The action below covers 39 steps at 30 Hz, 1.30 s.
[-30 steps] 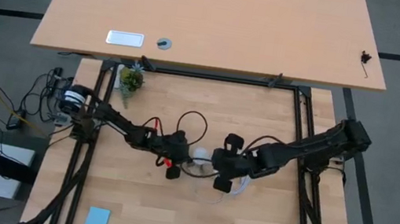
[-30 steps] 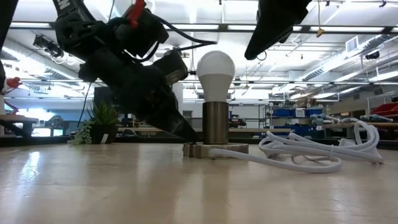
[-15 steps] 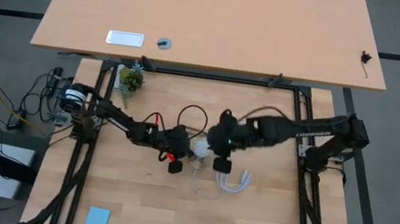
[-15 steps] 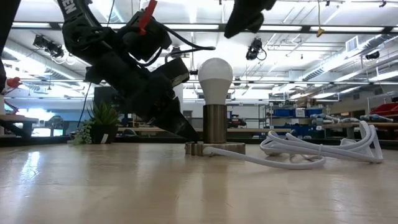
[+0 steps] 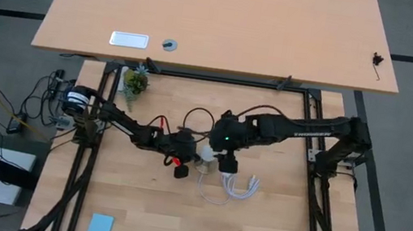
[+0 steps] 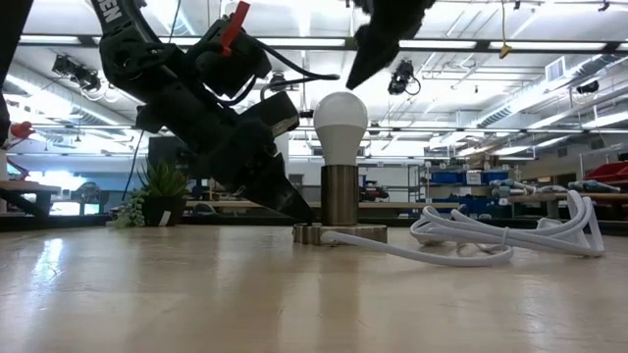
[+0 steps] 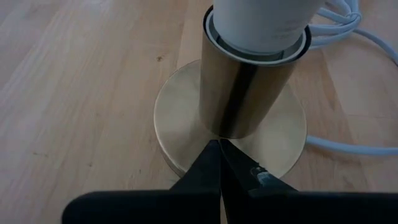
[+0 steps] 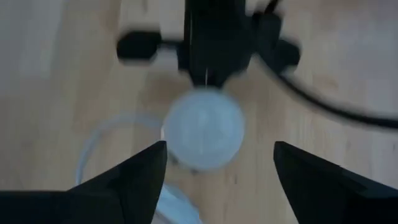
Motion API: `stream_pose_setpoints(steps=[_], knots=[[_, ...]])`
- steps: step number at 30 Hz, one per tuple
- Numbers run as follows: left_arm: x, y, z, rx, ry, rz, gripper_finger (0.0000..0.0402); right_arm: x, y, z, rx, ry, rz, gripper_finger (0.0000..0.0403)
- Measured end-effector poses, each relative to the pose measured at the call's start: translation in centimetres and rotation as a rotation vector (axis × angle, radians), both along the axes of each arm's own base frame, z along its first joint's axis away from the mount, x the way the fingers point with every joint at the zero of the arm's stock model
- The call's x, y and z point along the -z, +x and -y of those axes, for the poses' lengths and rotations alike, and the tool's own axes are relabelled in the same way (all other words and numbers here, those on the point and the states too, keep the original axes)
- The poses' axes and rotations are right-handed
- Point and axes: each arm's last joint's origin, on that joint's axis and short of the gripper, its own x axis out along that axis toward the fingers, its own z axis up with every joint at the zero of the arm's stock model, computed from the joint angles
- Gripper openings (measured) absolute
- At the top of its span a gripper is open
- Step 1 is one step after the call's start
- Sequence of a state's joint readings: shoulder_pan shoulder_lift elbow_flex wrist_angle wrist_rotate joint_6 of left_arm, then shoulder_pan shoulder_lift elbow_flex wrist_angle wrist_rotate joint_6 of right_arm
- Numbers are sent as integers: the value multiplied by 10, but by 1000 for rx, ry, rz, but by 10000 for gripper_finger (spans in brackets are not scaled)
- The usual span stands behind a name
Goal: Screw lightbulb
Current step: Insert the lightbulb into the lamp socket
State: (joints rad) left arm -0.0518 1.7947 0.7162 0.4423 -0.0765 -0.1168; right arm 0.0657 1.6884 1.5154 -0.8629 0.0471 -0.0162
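Wooden counter carries a brass socket base with an upright brass sleeve. The lightbulb sits upright in that sleeve, near the counter's middle. My left hand has its fingers pressed together, tips resting on the base plate against the sleeve's foot. My right hand hovers directly above the bulb with fingers spread wide, clear of it. White cable lies coiled beside the base.
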Motion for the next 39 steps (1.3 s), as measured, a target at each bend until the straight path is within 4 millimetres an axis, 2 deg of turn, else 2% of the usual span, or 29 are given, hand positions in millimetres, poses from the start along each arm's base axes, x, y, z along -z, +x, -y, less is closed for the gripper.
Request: stream_pose_setpoints(steps=[8,16,22,28,30,36,39], knots=[[0,0,0,-1,-3,-2,0,3,31,-2,-33,-31,-114,303],[0,0,0,1,5,3,0,27,48,-4,-93,-52,-244,297],[0,0,0,-4,10,0,0,26,48,-4,-31,-9,-243,284],[0,0,-1,-21,18,6,0,25,45,-2,266,110,-262,262],[0,0,-1,-23,18,3,0,27,44,-2,317,130,-268,259],[0,0,-1,-37,12,3,0,23,40,-12,267,79,-259,266],[0,0,-1,-37,12,2,0,4,35,-13,195,31,-203,271]])
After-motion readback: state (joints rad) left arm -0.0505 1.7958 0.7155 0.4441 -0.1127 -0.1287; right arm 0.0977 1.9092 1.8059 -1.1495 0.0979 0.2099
